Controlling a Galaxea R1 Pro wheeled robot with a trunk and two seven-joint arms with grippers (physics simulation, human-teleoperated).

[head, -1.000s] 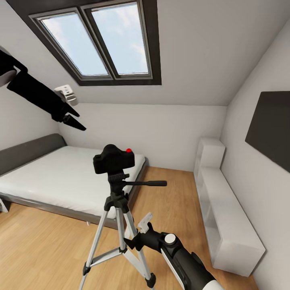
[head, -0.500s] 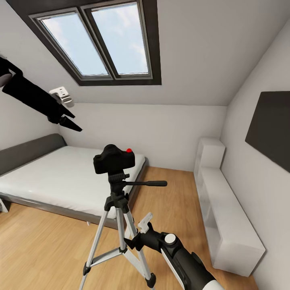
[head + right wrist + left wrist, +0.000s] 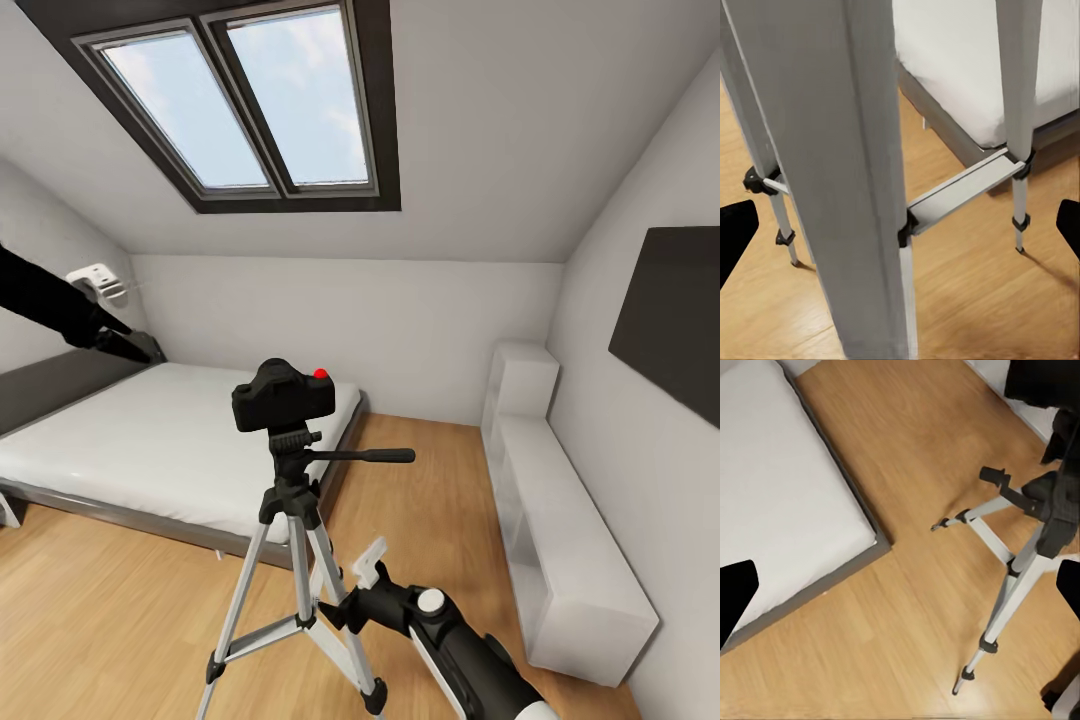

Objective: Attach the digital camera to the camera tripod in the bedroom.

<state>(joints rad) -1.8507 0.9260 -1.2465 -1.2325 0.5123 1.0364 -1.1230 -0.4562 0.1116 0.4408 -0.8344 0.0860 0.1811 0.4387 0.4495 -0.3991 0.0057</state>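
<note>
Here, what we see:
Digital camera [image 3: 283, 395]: seated on the black head of the camera tripod [image 3: 297, 540], red button up, touched by neither pincer.
Camera tripod: standing on the wooden floor [image 3: 120, 610] of the bedroom, just beside the bed [image 3: 150, 445].
Left pincer [image 3: 135, 347]: raised over the bed, well apart from the camera; we see its tips spread, empty.
Right pincer [image 3: 900, 225]: low, near a tripod leg [image 3: 855, 172], fingers wide apart, gripping nothing.

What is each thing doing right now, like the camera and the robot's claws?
digital camera: sitting on the tripod head, upright.
camera tripod: standing, legs spread on the wooden floor.
left claw: open, empty, raised above the bed.
right claw: open, empty, beside a tripod leg.
</note>
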